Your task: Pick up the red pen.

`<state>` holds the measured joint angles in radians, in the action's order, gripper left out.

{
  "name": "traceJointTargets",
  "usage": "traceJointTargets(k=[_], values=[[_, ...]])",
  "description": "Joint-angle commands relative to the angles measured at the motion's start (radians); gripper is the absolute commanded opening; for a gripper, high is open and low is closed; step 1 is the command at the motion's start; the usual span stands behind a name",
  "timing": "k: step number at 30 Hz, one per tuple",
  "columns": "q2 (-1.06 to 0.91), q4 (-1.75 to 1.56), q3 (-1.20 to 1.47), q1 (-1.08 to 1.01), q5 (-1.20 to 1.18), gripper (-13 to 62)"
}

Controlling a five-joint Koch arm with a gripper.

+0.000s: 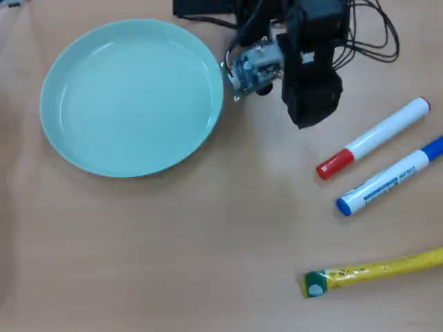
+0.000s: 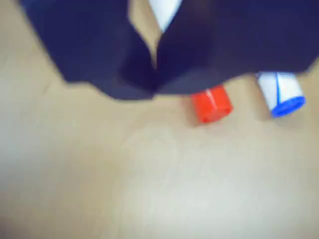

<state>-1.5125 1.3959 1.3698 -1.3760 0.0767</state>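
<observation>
In the overhead view, the red pen (image 1: 374,138) lies flat on the tan tabletop (image 1: 208,242), slanted — its red cap toward the lower left, its thin red ring at the upper right end. Taking this pen as the landmark: the blue pen (image 1: 390,177) lies just beside it on the lower right, roughly parallel and not touching. The yellow tube (image 1: 372,272) with its green end lies well below the pen, near the bottom edge. The pale green plate (image 1: 66,138) sits well to the pen's left. The arm's dark tool (image 1: 313,111) hangs to the upper left of the pen, near it but apart from it, between the pen and the plate. From above the tool shows as one dark block, and how far it is parted cannot be told here.

In the wrist view, the tool (image 2: 155,82) fills the top of the frame, blurred — its two dark halves meet at the lower tips with only a thin wedge of gap above, so it is closed or nearly so and grips nothing. The red pen's cap (image 2: 212,104) shows just below and right of the tips, lying on the tabletop (image 2: 149,189). The blue pen's end (image 2: 283,95) lies further right of the red cap.
</observation>
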Motion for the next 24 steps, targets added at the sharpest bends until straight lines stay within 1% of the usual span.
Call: traceJointTargets(k=[1,4,8,12,17,19,21,24], values=[[-0.026,-0.011,-0.046,0.003,0.003,-7.1],[-0.025,-0.009,-0.037,0.003,0.003,-6.0],[-0.025,-0.011,-0.018,0.003,-0.006,-1.6],[-0.026,-0.006,-0.011,0.025,-0.008,6.6],[-0.029,0.009,-0.003,0.078,-0.008,19.2],[-0.029,0.020,-0.005,0.109,-0.008,22.7],[-0.029,0.023,-0.003,0.127,-0.005,24.8],[-0.029,0.025,-0.003,0.129,0.005,25.1]])
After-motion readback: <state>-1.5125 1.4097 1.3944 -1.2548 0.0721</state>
